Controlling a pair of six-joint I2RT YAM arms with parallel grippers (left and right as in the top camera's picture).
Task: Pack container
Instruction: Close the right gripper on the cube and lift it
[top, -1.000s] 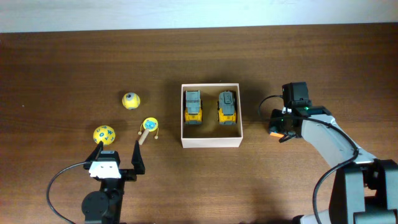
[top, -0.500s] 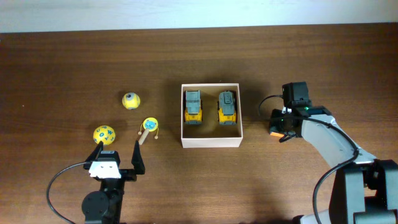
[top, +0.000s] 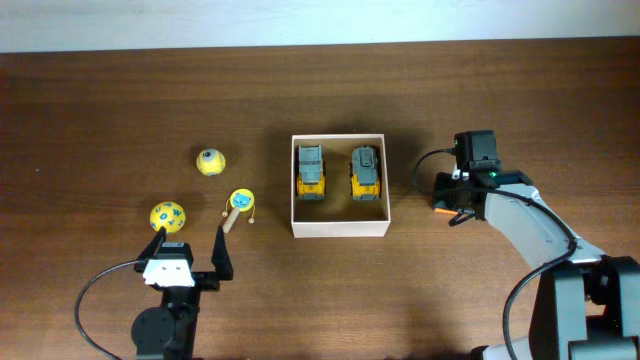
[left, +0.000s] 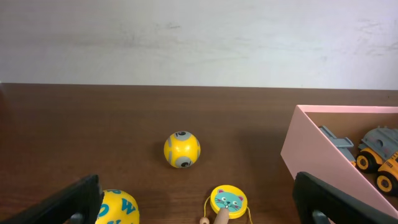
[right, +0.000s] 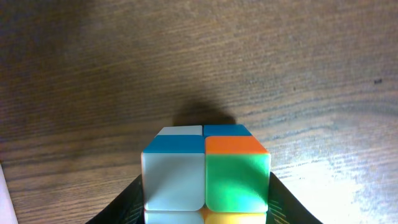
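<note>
The container (top: 340, 228) is a square open box at the table's middle, with two yellow toy trucks (top: 311, 172) (top: 366, 172) side by side inside. To its right, my right gripper (top: 447, 203) is shut on a multicoloured puzzle cube (right: 206, 168). Its dark fingers (right: 121, 205) press both sides of the cube just over the wood. At the front left my left gripper (top: 190, 250) stands open and holds nothing. A lettered yellow ball (left: 115, 208) and a cat-face drum toy (left: 228, 201) lie beyond its fingers (left: 68, 202). The container's wall (left: 317, 155) shows at the right of the left wrist view.
A smaller yellow ball (top: 210, 161) lies beyond the lettered ball (top: 167, 215) and the drum toy (top: 241, 202). Black cables loop beside both arm bases. The table's far edge meets a pale wall.
The right gripper's fingers have drawn in onto the cube and the wrist has shifted slightly. The left arm and the toys have not moved.
</note>
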